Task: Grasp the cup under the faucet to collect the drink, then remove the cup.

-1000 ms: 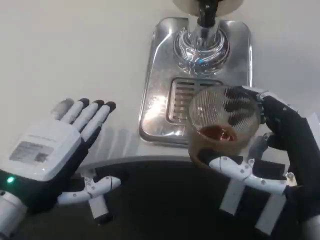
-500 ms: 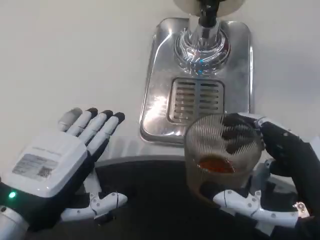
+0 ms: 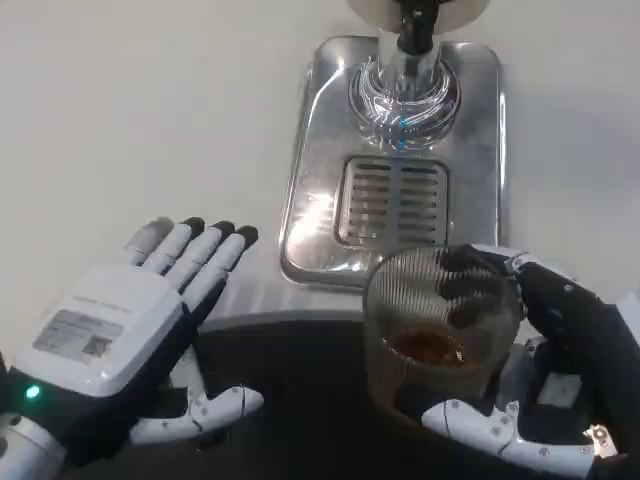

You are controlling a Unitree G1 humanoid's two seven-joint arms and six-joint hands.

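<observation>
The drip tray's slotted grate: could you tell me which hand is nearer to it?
Right. The right hand holds the cup just at the front edge of the drip tray, below the grate; the left hand hovers open, well off to the tray's side.

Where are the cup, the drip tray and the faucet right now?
cup [image 3: 440, 330]: head view, on its ribbed glass wall.
drip tray [image 3: 320, 150]: head view, on its bare left side.
faucet [image 3: 405, 65]: head view, on its chrome column.

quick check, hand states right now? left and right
Left hand: open, holding nothing, fingers spread flat.
Right hand: holding the ribbed glass cup with brown drink in it.
</observation>
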